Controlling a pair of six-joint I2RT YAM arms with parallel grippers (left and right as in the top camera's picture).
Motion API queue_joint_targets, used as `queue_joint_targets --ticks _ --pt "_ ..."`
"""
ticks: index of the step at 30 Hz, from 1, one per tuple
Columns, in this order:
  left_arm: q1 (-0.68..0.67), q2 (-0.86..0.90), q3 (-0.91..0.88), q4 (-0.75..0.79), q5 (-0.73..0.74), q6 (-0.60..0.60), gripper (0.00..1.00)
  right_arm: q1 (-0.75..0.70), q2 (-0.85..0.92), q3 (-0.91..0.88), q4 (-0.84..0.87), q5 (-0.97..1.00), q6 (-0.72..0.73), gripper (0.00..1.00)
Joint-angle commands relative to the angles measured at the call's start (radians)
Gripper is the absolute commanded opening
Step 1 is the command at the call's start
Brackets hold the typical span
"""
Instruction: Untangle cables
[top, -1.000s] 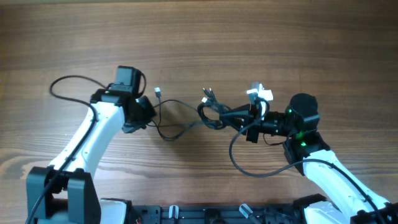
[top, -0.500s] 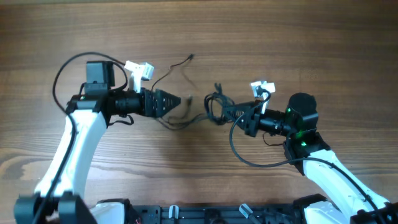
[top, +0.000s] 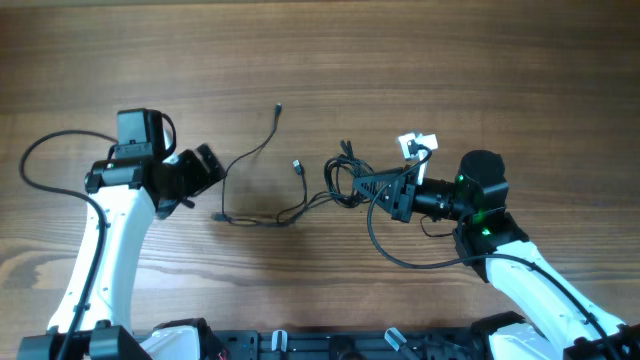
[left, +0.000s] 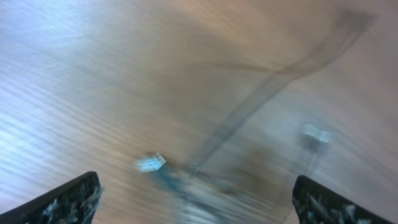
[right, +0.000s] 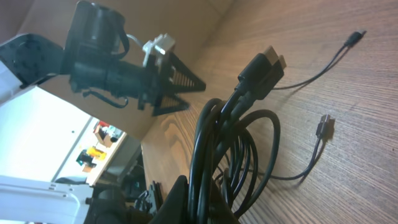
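On your right gripper (top: 388, 192) the jaws are clamped on the knotted bundle of thin black cables (top: 348, 180), right of the worktop's centre. The right wrist view shows looped cords and two stubby black plugs (right: 264, 65) rising from between them. On your left gripper (top: 205, 168) the jaws stand wide apart and hold nothing. The left wrist view is blurred, but wood, a faint strand and a plug with a shiny tip show in the gap.

Just beside that gripper, one thin black strand with a small plug end (top: 245, 152) lies slack on the brown wooden worktop (top: 450, 60). It runs from its far plug toward the left arm, bends, and trails back toward the bundle. A second small plug (top: 297, 165) lies between strand and bundle, and you cannot tell which cord it belongs to.

I judge you are partway at most. One strand is drawn out long, yet it appears to run into the knot, which is a tight cluster of loops. Most of the job is left: free that strand's end, then tease the other cords apart and lay them out separately.
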Motion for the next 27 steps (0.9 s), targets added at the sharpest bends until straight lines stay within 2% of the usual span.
queue_joint_targets --ticks 1,2,3,5,7,12,15,17,21,22,23,24,25,26,27 --pt "-0.025 -0.006 0.006 0.079 0.816 0.607 1.00 0.003 0.000 0.007 0.006 -0.092 -0.053 0.04" --pt "-0.041 -0.006 0.006 0.058 0.940 0.821 1.00 0.003 0.000 0.007 0.018 -0.196 -0.092 0.04" --pt "-0.056 -0.006 0.005 0.047 0.952 0.903 1.00 0.003 0.000 0.007 0.030 -0.253 -0.110 0.04" --pt "-0.092 -0.006 0.005 0.038 0.953 0.969 1.00 0.003 0.000 0.007 0.082 -0.339 -0.117 0.04" --pt "-0.167 -0.005 0.005 0.039 0.953 0.998 1.00 0.003 0.000 0.007 0.166 -0.385 -0.114 0.04" --pt "-0.289 -0.005 0.005 0.090 0.986 0.998 0.99 0.003 0.000 0.007 0.178 -0.380 -0.104 0.04" --pt "-0.322 -0.005 0.005 0.122 0.986 0.998 0.90 0.003 0.000 0.007 0.179 -0.380 -0.087 0.04" --pt "-0.348 0.002 0.005 0.127 0.986 0.998 0.79 0.003 0.000 0.007 0.179 -0.380 -0.079 0.04" --pt "-0.400 0.036 0.005 0.161 0.977 0.997 0.74 0.003 0.000 0.007 0.182 -0.380 -0.038 0.04" --pt "-0.411 0.047 0.005 0.177 0.977 0.997 0.67 0.003 0.000 0.007 0.182 -0.380 -0.036 0.04" --pt "-0.417 0.058 0.005 0.198 0.977 0.996 0.42 0.003 0.000 0.007 0.182 -0.380 -0.034 0.04" --pt "-0.416 0.063 0.005 0.202 0.972 0.996 0.11 0.003 0.000 0.007 0.182 -0.378 -0.034 0.04" --pt "-0.402 0.064 0.005 0.203 0.938 0.972 0.04 0.003 0.000 0.007 0.180 -0.362 -0.034 0.04" --pt "-0.377 0.060 0.006 0.204 0.914 0.924 0.04 0.003 0.000 0.007 0.174 -0.327 -0.034 0.06" --pt "-0.329 0.053 0.006 0.203 0.909 0.856 0.04 0.003 0.000 0.007 0.165 -0.281 -0.034 0.16"
